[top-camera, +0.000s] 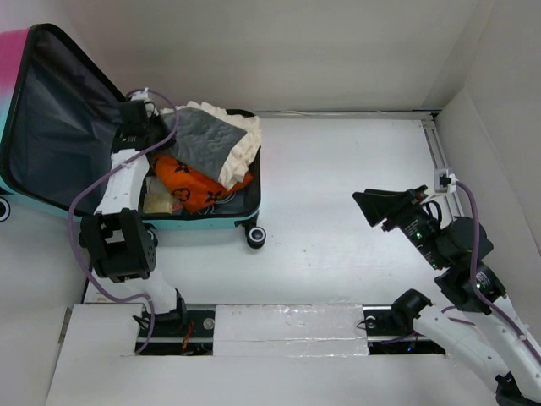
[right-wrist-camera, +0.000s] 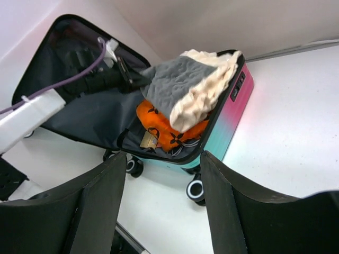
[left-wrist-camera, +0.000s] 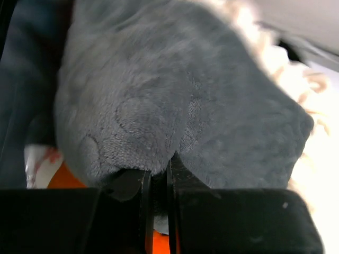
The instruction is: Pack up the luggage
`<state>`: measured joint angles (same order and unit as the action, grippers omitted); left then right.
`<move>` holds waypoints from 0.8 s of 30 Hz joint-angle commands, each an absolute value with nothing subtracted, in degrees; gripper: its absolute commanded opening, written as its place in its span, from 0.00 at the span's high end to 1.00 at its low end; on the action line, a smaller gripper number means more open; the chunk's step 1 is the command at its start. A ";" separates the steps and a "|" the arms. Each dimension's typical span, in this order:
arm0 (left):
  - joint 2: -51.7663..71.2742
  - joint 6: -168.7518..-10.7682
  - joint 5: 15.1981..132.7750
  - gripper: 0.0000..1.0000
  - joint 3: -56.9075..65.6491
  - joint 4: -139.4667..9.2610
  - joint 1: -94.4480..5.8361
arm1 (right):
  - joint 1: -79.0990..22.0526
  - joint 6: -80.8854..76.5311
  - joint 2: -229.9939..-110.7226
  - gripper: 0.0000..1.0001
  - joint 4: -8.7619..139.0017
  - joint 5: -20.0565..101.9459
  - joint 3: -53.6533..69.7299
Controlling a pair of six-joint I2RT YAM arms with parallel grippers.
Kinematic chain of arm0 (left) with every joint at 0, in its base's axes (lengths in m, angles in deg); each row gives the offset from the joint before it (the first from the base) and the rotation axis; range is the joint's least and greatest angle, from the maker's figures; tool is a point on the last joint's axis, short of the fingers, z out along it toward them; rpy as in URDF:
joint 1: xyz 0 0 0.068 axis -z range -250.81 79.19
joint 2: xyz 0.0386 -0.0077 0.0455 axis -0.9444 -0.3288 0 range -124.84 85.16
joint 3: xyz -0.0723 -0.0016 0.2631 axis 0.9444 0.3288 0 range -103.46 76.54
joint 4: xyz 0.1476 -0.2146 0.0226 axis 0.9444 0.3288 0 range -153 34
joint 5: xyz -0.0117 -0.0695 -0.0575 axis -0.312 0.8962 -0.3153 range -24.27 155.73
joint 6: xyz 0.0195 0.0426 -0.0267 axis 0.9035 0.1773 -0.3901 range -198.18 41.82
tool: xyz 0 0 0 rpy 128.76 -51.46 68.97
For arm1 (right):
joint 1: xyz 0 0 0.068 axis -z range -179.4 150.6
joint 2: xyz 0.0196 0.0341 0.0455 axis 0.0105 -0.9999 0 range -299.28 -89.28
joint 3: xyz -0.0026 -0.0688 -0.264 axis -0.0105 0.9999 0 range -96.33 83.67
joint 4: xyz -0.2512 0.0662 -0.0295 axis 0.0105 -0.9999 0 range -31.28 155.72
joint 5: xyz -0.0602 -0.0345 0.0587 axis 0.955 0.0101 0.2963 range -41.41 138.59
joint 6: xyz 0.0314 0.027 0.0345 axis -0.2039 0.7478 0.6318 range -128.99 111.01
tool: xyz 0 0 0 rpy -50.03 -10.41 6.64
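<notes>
Luggage (top-camera: 203,223) around left jaws, pinching grey blanket (top-camera: 203,139), right jaws spread, apart

Open pink-turquoise luggage (top-camera: 51,127), lid up, far-left

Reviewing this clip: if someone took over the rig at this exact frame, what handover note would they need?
Left gripper: inside the open luggage, apparently shut on the edge of the grey blanket.
Right gripper: open, empty, hovering over the table right of the luggage.
Things: luggage lies open at far left, lid tipped back; blanket piled on an orange patterned cloth, bulging above the rim.
Done: these items sit in the shell.
Left: flatten the blanket, release, close the lid, likely zip it.
</notes>
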<state>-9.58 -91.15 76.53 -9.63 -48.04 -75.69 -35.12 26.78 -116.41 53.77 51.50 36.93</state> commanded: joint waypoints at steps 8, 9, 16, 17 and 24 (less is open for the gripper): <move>1.04 -97.52 70.92 1.00 6.40 -51.76 -83.19 | -35.61 26.08 -115.99 0.37 57.10 48.68 37.44; 1.05 -97.52 70.04 1.00 6.93 -50.62 -83.20 | -35.61 26.08 -116.00 0.37 57.10 48.67 37.44; 3.33 -98.04 65.47 0.74 9.57 -46.39 -83.20 | -35.61 26.08 -118.46 0.36 58.16 47.27 37.97; 6.38 -99.78 62.07 0.36 9.57 -46.39 -83.20 | -35.61 26.08 -119.85 0.36 58.16 45.96 37.97; 18.88 -102.35 57.38 0.19 8.86 -50.08 -78.46 | -35.61 27.21 -122.68 0.36 60.61 44.72 38.50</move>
<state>11.97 -100.62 61.78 10.43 -47.34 -81.22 -35.12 26.84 -122.36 56.15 46.28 37.78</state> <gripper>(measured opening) 0.804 0.644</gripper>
